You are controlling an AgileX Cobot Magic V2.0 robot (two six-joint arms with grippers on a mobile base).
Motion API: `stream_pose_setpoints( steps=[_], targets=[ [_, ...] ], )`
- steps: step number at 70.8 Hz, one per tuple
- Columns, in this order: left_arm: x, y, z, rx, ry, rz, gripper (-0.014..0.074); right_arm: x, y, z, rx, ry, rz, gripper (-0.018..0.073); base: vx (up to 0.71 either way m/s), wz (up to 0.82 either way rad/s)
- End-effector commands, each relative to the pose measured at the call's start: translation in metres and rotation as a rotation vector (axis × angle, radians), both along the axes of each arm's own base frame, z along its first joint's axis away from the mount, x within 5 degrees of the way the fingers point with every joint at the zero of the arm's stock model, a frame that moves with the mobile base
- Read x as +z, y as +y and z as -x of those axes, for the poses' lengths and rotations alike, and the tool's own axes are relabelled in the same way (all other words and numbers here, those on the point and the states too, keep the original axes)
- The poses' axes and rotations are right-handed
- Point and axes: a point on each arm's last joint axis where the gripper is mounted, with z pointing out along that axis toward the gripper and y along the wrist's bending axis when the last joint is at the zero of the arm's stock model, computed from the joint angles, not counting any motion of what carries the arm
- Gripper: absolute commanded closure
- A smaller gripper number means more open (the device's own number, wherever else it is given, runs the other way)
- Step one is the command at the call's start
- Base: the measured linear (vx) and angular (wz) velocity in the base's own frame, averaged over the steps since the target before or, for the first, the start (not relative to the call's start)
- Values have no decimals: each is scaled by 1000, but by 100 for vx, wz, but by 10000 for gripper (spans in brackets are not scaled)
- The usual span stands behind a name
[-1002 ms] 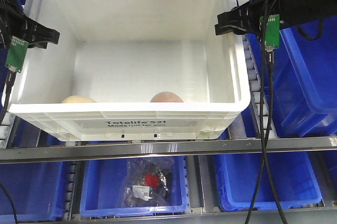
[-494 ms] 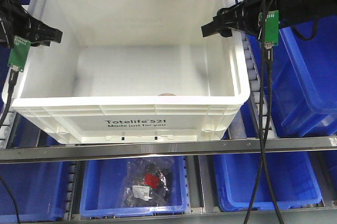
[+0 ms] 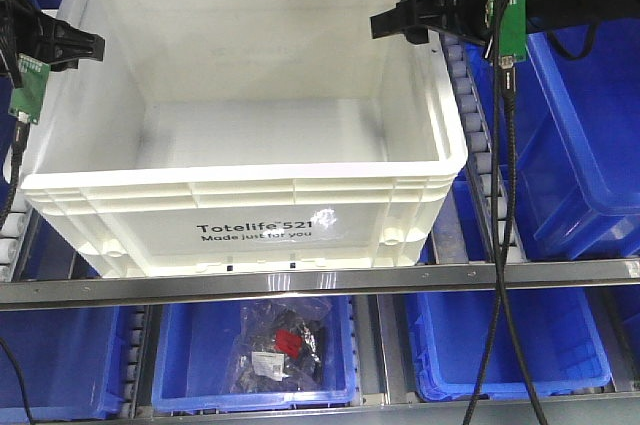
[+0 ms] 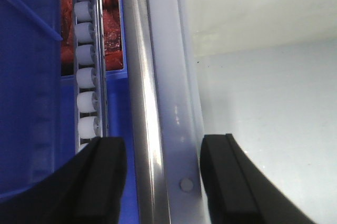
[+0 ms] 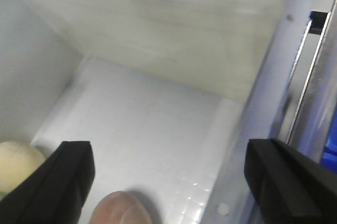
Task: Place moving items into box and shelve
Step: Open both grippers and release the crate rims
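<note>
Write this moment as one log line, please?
box on roller shelf | both toys inside: yellow, pink | left tool open astride rim | right tool open astride right wall

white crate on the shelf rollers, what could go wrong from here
1. Both grippers, left and right, straddle the white crate's side rims with jaws open; an uneven push could skew it on the rollers or against the blue bin beside it.
2. The yellow toy and pink toy lie loose on the floor and may roll if the crate jolts.
3. The dangling cable might snag the shelf rail.
</note>
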Motion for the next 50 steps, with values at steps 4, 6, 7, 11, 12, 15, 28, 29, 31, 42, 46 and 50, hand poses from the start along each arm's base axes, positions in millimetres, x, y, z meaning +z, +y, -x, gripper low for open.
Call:
stream_pose_setpoints(
  steps=[4,6,7,11,12,15,28,29,31,42,46,50],
  targets=[
    [35,-1,8,-11,-155,19,146,33,-7,2,-52,-158,-2,-32,0,0],
    [37,-1,9,-13,-167,21,146,33,-8,2,-56,-163,1,-32,0,0],
    [38,-1,10,-15,-176,22,146,33,-8,1,-58,-169,8,-32,0,0],
    [45,0,13,-19,-208,28,146,33,-10,0,-62,-187,35,-32,0,0],
    [46,0,14,-20,-215,29,146,33,-10,0,-63,-193,44,-32,0,0],
    [51,0,17,-22,-236,33,146,33,-12,-1,-65,-209,68,-32,0,0],
    [61,1,23,-29,-287,41,146,36,-16,-5,-95,-277,120,-32,0,0],
    [61,1,23,-29,-289,42,146,36,-16,-5,-99,-279,120,-32,0,0],
    [61,1,23,-29,-289,42,146,36,-17,-6,-107,-280,116,-32,0,0],
    [62,1,23,-31,-294,42,146,38,-19,-8,-148,-301,111,-32,0,0],
    [62,0,23,-32,-299,43,146,39,-20,-8,-157,-308,118,-32,0,0],
    [62,0,23,-33,-303,44,146,39,-21,-9,-168,-315,124,-32,0,0]
  ],
)
